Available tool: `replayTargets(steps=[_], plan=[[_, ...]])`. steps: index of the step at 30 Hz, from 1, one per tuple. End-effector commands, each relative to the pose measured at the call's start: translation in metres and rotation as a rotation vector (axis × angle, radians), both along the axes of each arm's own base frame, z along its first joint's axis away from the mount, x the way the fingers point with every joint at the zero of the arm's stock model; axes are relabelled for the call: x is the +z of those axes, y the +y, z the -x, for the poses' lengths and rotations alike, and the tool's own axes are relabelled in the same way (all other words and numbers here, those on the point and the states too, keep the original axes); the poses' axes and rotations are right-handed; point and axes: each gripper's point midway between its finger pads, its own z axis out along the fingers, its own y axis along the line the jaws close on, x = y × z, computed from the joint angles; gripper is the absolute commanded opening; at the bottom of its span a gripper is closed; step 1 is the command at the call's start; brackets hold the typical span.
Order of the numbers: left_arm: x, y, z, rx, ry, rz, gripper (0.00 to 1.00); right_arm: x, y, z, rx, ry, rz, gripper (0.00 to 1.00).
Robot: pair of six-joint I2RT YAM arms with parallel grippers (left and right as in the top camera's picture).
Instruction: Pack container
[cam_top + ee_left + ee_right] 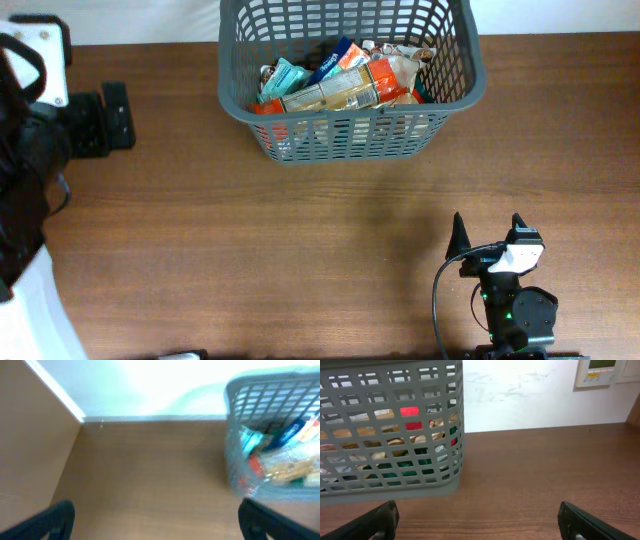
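Note:
The container [350, 148], a dark grey lattice basket, stands at the far middle of the wooden table and holds several food packets [340, 85]. My right gripper [488, 228] is open near the front right, well short of the basket, with nothing between its fingers. Its wrist view has the container [385, 390] ahead on the left and the gripper [480, 522] over bare wood. My left gripper [122, 115] is open at the far left, pointing towards the back wall, left of the basket. Its blurred wrist view shows the container [270, 395] at the right and the empty gripper [160, 525] over the table.
A white wall runs behind the table's far edge. On it hangs a beige control panel [600, 372]. The left arm's white mount plate [45, 60] sits at the far left corner. A black cable [440, 300] loops beside the right arm.

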Motion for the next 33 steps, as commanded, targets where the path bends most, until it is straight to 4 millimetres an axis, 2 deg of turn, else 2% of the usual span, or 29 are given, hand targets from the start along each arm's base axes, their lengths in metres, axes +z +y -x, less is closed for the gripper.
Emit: replayTargets(steps=[1, 3, 6, 11, 16, 20, 33], plan=[[-0.003, -0.029, 0.004, -0.126, -0.073, 0.055, 0.99, -0.002, -0.001, 0.000, -0.006, 0.001, 0.000, 0.99], [-0.016, -0.043, 0.001, -0.173, -0.123, 0.053, 0.99, -0.002, -0.001, 0.000, -0.006, 0.001, 0.000, 0.99], [-0.049, -0.060, 0.006, -0.230, -0.158, 0.054, 0.99, -0.002, -0.001, 0.000, -0.006, 0.001, 0.000, 0.99], [-0.105, -0.070, 0.025, -0.265, -0.164, 0.061, 0.99, -0.002, -0.001, 0.000, -0.006, 0.001, 0.000, 0.99], [-0.150, -0.069, 0.045, -0.264, -0.137, 0.064, 0.99, -0.002, -0.001, 0.000, -0.006, 0.001, 0.000, 0.99], [-0.175, -0.062, 0.054, -0.233, -0.151, 0.047, 0.99, -0.002, -0.001, 0.000, -0.006, 0.001, 0.000, 0.99], [-0.256, -0.043, 0.058, -0.153, -0.252, 0.025, 0.99, -0.002, -0.001, 0.000, -0.006, 0.001, 0.000, 0.99]])
